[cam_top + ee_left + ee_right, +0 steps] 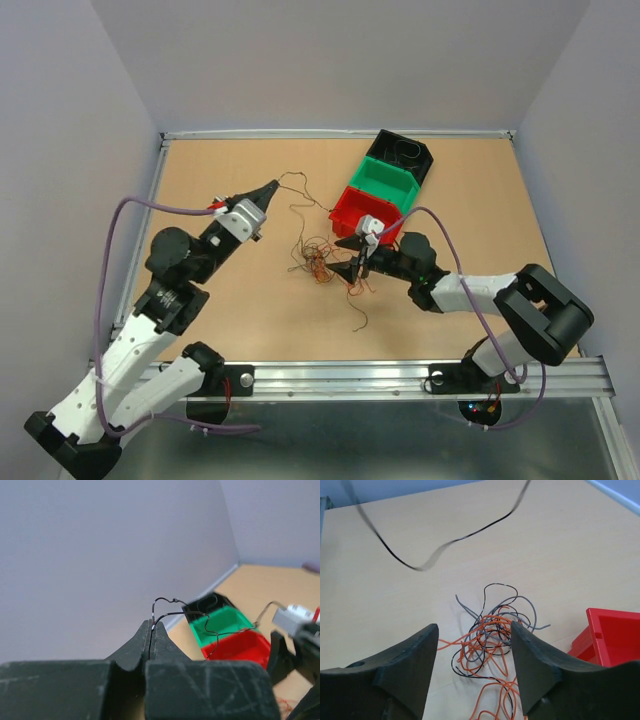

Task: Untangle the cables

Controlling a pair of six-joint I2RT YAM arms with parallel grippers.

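Note:
A tangle of thin orange, dark and grey cables point(315, 258) lies on the table's middle; it also shows in the right wrist view point(492, 640). My left gripper point(275, 186) is raised at the left and shut on one dark cable point(200, 614), which is pinched between its jaws point(151, 627). That cable point(300, 182) runs in the air to the right towards the bins and crosses the right wrist view point(420, 567). My right gripper point(352, 260) is open and empty, just right of the tangle, with the tangle between and beyond its fingertips point(473, 627).
A red bin point(365, 210), a green bin point(388, 183) and a black bin point(405, 155) stand in a diagonal row at the back right, close behind my right gripper. A loose orange-brown cable end point(358, 315) trails towards the front edge.

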